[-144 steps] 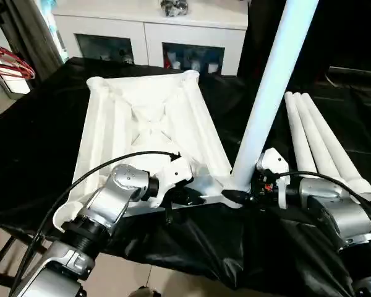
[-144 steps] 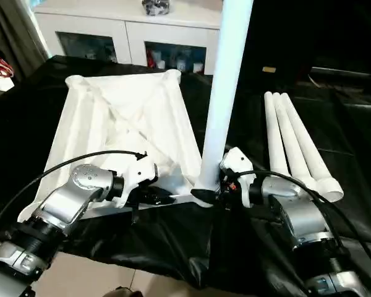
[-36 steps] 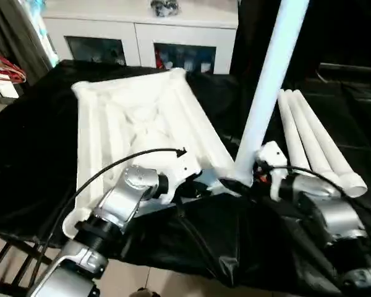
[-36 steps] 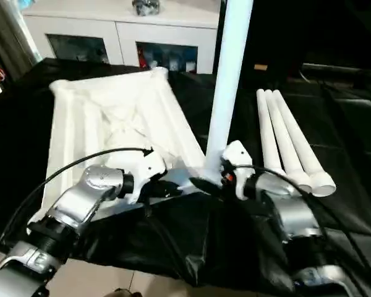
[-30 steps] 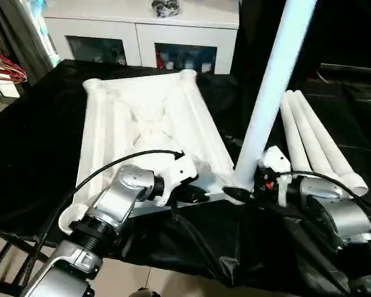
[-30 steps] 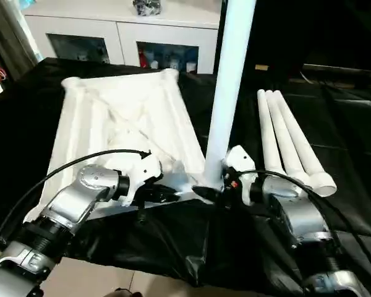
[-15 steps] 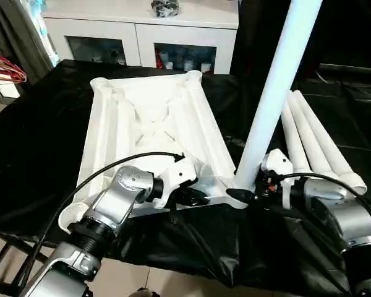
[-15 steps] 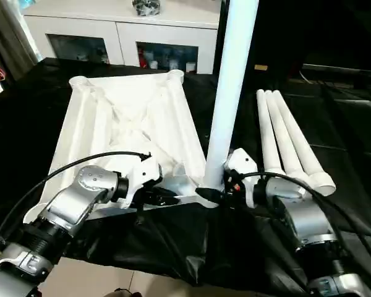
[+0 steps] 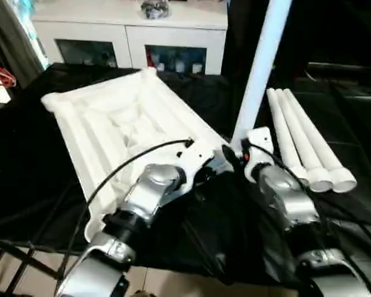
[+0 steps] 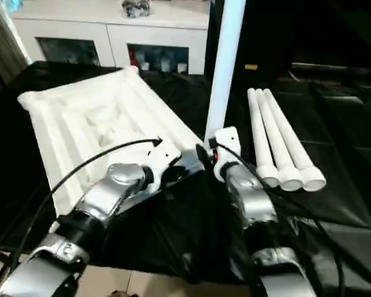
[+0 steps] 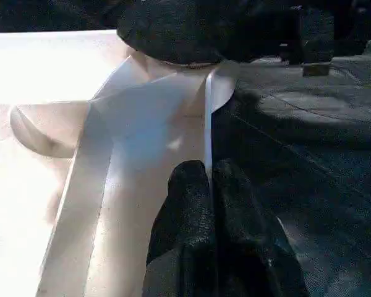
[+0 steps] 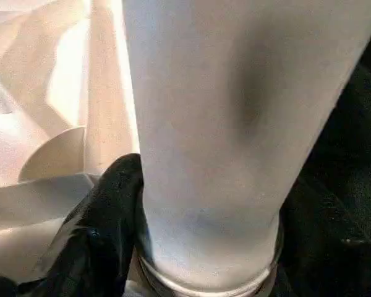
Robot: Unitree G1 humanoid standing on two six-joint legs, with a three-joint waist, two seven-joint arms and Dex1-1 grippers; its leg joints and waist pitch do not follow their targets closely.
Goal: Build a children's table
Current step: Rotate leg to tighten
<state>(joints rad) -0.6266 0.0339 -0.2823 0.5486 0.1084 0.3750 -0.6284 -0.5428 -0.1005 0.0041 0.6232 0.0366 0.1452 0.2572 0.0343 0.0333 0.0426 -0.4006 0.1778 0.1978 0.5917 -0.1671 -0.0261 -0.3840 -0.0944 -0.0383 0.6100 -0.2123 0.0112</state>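
One leg (image 9: 260,68) stands upright in the near corner socket of the upturned table top (image 9: 111,124), at centre frame on my black-draped worktop (image 9: 25,167). I judge the build about a quarter done: three legs (image 9: 306,148) lie side by side at right, not yet fitted. My right tool (image 12: 173,247) grips the standing leg's base; my left tool (image 11: 209,185) is pinched shut on the top's thin edge rib. Compared with half a second ago, the top has swung counterclockwise, its far corners now toward upper left.
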